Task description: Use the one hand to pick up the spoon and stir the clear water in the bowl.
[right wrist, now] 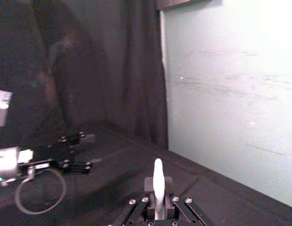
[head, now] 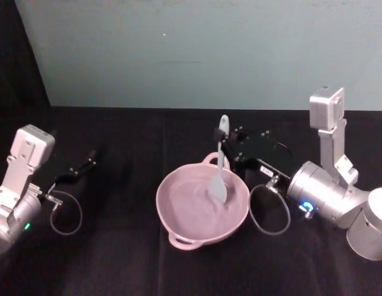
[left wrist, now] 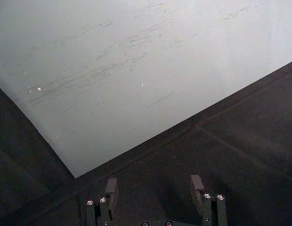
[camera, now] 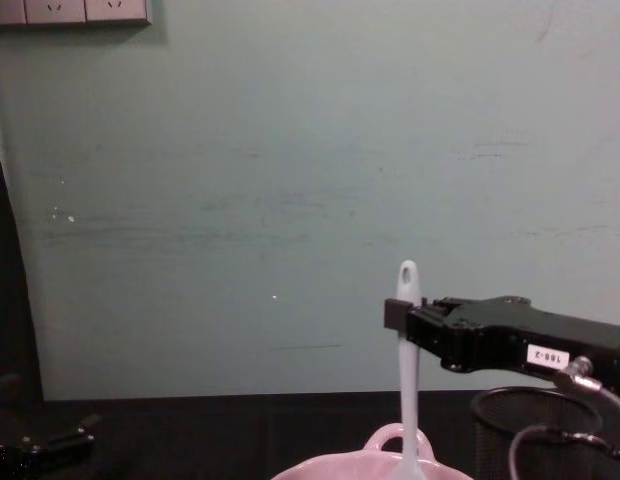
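1. Right pincer (head: pixel 223 143), black and boxy with a white "188-2" label, pressed together on the spoon (head: pixel 220 176), pinching its slim handle just under the oval end hole.
2. Hanging close to upright from that grip, flat blade lowest, down inside the pale pink bowl (head: pixel 161 206).
3. Right beneath the pincer's tips on the black desk (head: pixel 117 259), with one arched loop handle on the rim nearest the pincer.
4. Under the pincer's boxy body in the chest view, just beside the bowl: black wire-mesh cup (camera: pixel 510 425).
5. Well off to the working pincer's left, parked: left pincer (head: pixel 87 163), fingers spread, gripping nothing.
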